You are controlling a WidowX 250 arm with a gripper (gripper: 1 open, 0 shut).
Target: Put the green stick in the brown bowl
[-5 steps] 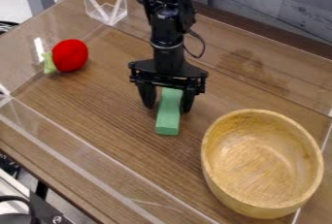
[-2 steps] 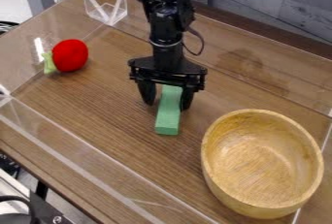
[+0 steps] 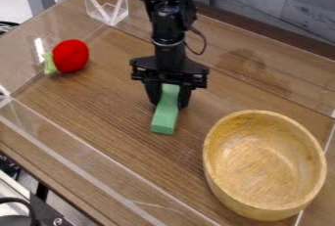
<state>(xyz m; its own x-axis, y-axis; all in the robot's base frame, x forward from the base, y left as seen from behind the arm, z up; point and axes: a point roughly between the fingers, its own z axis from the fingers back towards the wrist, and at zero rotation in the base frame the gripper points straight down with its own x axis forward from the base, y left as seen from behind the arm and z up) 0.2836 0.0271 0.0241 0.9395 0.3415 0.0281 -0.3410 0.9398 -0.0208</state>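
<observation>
The green stick (image 3: pixel 165 116) lies on the wooden table at the middle, its far end up between my fingers and its near end on the wood. My gripper (image 3: pixel 170 92) points straight down over that far end, and its black fingers have closed in against the stick's sides. The brown bowl (image 3: pixel 214 158) is a wide, empty wooden bowl at the front right, about a hand's width to the right of the stick.
A red ball (image 3: pixel 70 55) rests at the left beside a small green piece (image 3: pixel 50 66). A clear plastic holder (image 3: pixel 108 11) stands at the back. Low clear walls (image 3: pixel 78 161) run along the table's front and left edges.
The fingers stood wide on either side of the stick and have now closed onto it. The stick's near end has swung slightly to the left. The arm has stayed in place.
</observation>
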